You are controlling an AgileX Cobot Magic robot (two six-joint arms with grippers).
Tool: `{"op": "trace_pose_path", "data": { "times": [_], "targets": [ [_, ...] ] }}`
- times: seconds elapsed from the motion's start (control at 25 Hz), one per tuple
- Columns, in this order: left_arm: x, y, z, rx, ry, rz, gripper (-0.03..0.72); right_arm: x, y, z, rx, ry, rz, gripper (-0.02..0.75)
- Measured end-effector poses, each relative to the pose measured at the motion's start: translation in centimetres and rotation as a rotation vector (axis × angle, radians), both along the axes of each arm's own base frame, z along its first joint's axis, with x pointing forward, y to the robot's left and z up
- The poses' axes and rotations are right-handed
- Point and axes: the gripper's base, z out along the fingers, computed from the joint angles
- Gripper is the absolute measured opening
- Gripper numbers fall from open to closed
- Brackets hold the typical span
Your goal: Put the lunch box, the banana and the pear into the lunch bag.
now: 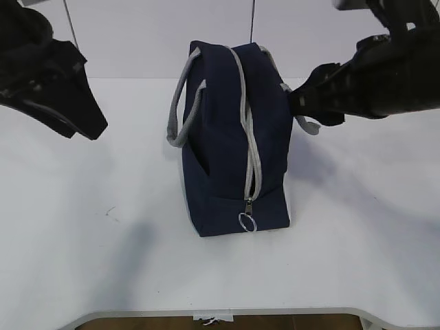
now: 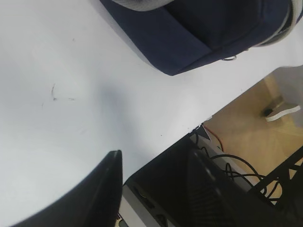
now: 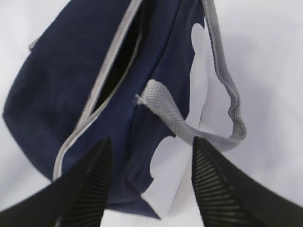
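Note:
The navy lunch bag (image 1: 227,137) stands upright in the middle of the white table, its grey zipper running over the top and down the front to a metal ring pull (image 1: 247,221). In the right wrist view the zipper gapes slightly along the bag (image 3: 57,94) top. My right gripper (image 1: 299,103) hovers at the bag's right side by a grey handle (image 3: 227,94), jaws open (image 3: 151,141) and empty. My left gripper (image 1: 93,127) hangs up at the left, away from the bag (image 2: 199,33), open (image 2: 156,156) and empty. The lunch box, banana and pear are out of view.
The white table (image 1: 82,240) surrounds the bag, with its front edge (image 1: 220,313) close to the camera. Below that edge, the left wrist view shows dark equipment and cables (image 2: 236,165) on a tan floor.

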Motion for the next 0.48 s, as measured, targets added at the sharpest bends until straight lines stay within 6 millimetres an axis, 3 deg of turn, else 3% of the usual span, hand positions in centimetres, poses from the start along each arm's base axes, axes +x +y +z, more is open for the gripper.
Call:
{"op": "trace_pose_path", "data": {
  "times": [0.2, 0.48],
  "targets": [
    [0.0, 0.0, 0.0, -0.004, 0.002, 0.0, 0.342, -0.2, -0.2, -0.9, -0.022, -0.129, 0.008, 0.427],
    [0.0, 0.0, 0.0, -0.004, 0.002, 0.0, 0.34, -4.5, 2.7, -2.8, -0.033, -0.27, 0.172, 0.427]
  ]
}}
